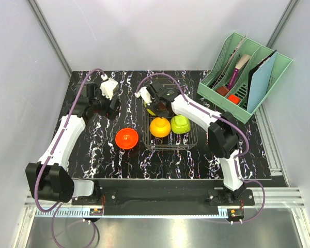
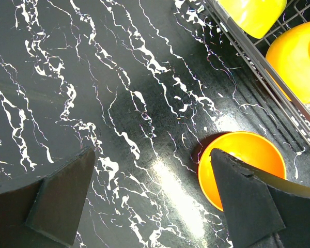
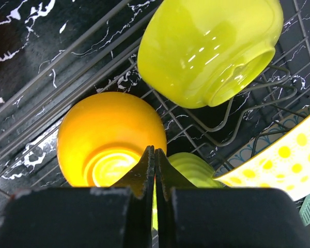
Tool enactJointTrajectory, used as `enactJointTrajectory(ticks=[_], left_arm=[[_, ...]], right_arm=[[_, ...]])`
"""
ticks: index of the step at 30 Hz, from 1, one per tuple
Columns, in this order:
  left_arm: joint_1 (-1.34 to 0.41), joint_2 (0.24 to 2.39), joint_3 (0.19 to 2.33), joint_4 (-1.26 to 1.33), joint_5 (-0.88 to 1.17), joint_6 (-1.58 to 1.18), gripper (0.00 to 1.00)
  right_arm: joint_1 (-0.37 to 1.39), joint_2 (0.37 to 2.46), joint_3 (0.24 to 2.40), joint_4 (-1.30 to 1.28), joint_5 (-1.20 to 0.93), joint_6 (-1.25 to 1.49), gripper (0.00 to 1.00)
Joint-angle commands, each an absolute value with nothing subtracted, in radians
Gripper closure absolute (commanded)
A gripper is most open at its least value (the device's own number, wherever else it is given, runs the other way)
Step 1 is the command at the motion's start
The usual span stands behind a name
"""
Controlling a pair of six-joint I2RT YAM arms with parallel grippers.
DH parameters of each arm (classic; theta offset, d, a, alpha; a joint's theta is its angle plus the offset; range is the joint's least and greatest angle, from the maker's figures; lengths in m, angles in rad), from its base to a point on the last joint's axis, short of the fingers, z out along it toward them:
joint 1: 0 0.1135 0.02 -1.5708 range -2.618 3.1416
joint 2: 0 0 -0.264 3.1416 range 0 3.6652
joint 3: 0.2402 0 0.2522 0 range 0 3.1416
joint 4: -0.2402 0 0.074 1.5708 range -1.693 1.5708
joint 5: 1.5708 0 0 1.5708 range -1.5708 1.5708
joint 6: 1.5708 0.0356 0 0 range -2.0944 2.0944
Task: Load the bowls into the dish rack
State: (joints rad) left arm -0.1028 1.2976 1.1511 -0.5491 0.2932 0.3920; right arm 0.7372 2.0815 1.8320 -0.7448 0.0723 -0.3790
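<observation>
The dark wire dish rack stands mid-table. An orange-yellow bowl and a lime-green bowl lie inside it, both upside down. A red-orange bowl sits upright on the table just left of the rack. My left gripper is open and empty above the table; the bowl lies by its right finger. My right gripper is over the rack's far end, its fingers pressed together above a ribbed green bowl. A yellow-dotted bowl is at the right.
A mint-green slotted organiser with books and small items stands at the back right. The rack's wire wall runs along the upper right of the left wrist view. The black marbled table ends at a metal rail in front.
</observation>
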Motion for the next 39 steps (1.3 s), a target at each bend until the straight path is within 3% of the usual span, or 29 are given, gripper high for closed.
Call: enactJointTrajectory(ticks=[1, 28, 39], left_arm=[[-0.098, 1.275, 1.144, -0.506, 0.316, 0.399, 0.01], [-0.098, 1.272, 1.172, -0.518, 0.324, 0.396, 0.01], [-0.098, 1.269, 1.158, -0.518, 0.337, 0.379, 0.01]], right_arm=[[0.735, 2.111, 1.871, -0.718, 0.083, -0.361, 0.99], [0.736, 2.000, 1.789, -1.051, -0.101, -0.581, 1.00], [0.742, 2.000, 1.825, -0.969, -0.215, -0.483, 1.00]])
